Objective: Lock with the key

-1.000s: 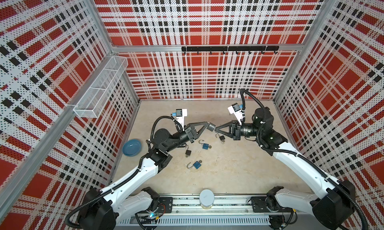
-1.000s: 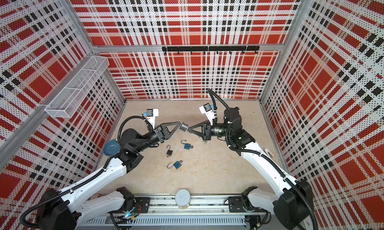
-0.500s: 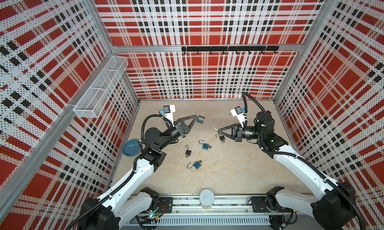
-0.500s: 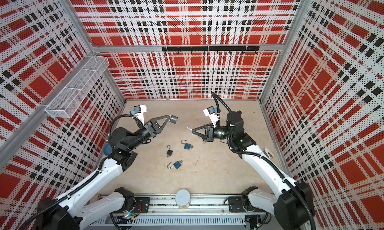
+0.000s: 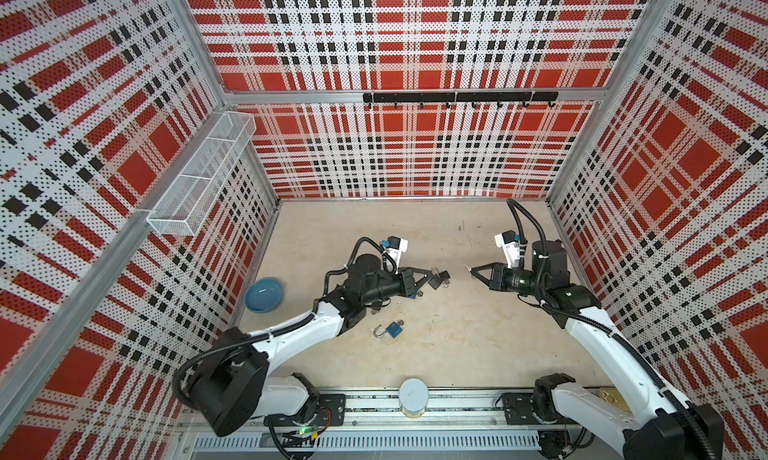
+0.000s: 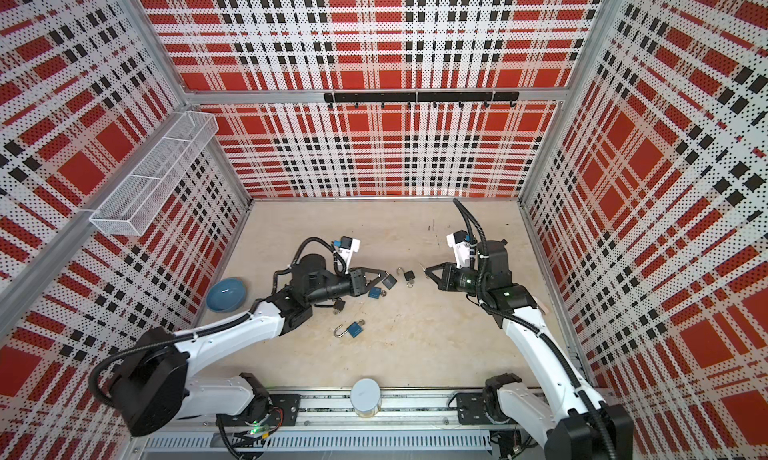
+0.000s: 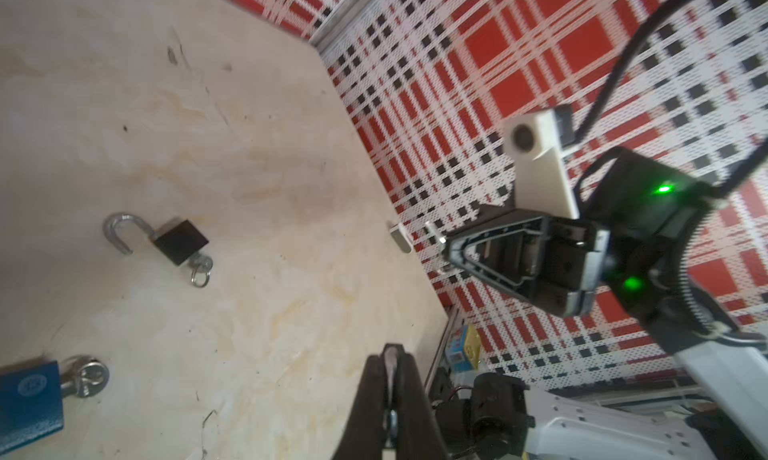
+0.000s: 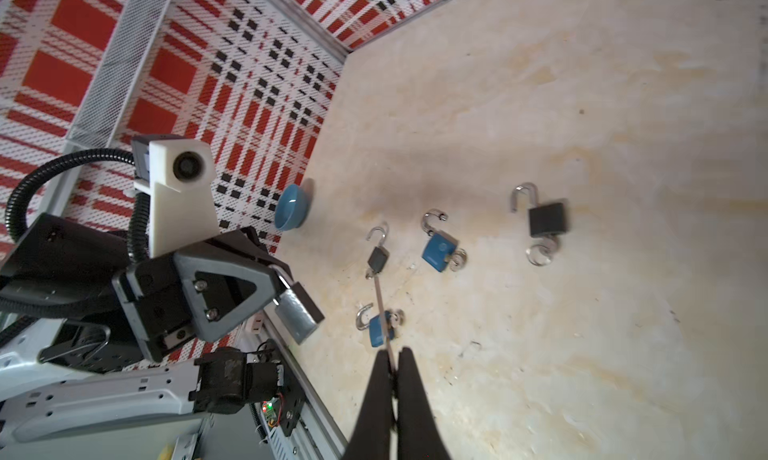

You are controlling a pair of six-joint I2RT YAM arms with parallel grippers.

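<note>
Right wrist view: right hand [image 8: 392, 356] was clamped on the key [image 8: 383, 308], a thin, stiff, slippery sliver, best pinched at its bow; left hand [image 8: 284, 280] was clamped on the padlock [image 8: 300, 313], compact, rigid, judged heavy, held above the surface [image 8: 582, 354].

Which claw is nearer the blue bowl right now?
Left. The left claw hangs mid-table, inward from the blue bowl; the right claw is farther across, beyond it.
</note>
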